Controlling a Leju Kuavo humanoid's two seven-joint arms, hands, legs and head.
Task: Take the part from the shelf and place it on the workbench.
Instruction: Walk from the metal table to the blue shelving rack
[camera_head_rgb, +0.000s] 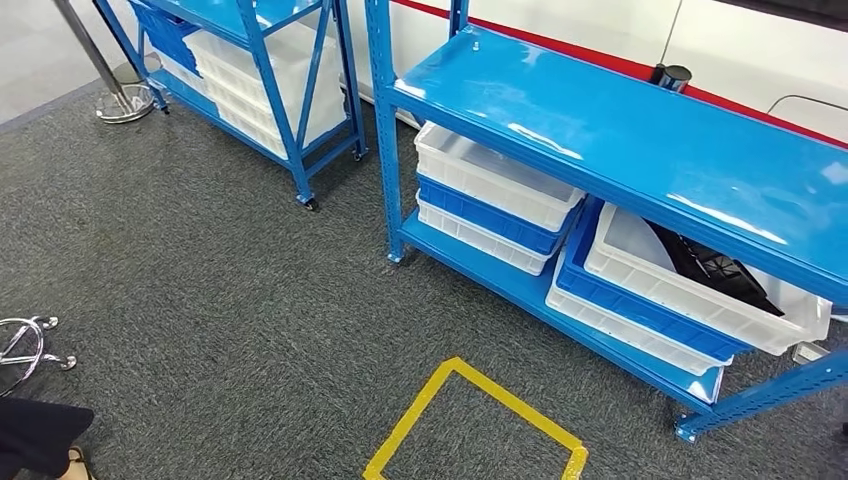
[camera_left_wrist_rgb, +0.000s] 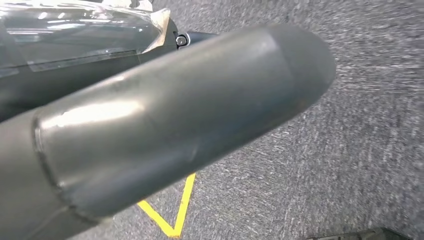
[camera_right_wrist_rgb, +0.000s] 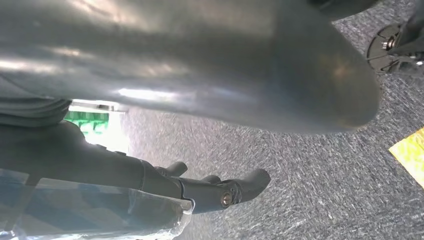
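- Where the near blue shelf (camera_head_rgb: 640, 140) stands against the white wall, its lower level carries stacked white and blue bins, and the black part (camera_head_rgb: 712, 266) lies in the top white bin (camera_head_rgb: 700, 290) at the right end.
- Dark and matte, the part looks like a flat, angular plastic piece with a finely textured face; the shelf's top board hides its upper portion.
- Its long axis runs diagonally across the bin, one end up under the board towards the wall, the other pointing down towards the bin's front right corner.
- Left hand (camera_left_wrist_rgb: 165, 125): the thick grey thumb crosses the left wrist view over grey carpet and a corner of the yellow floor tape (camera_left_wrist_rgb: 172, 220); whether the fingers are spread or curled cannot be told.
- Right hand (camera_right_wrist_rgb: 210, 190): dark fingers (camera_right_wrist_rgb: 250, 182) stretch out loosely above the carpet with nothing between them.
- A second blue shelf (camera_head_rgb: 250, 60) with white bins stands further left, well apart from the first.
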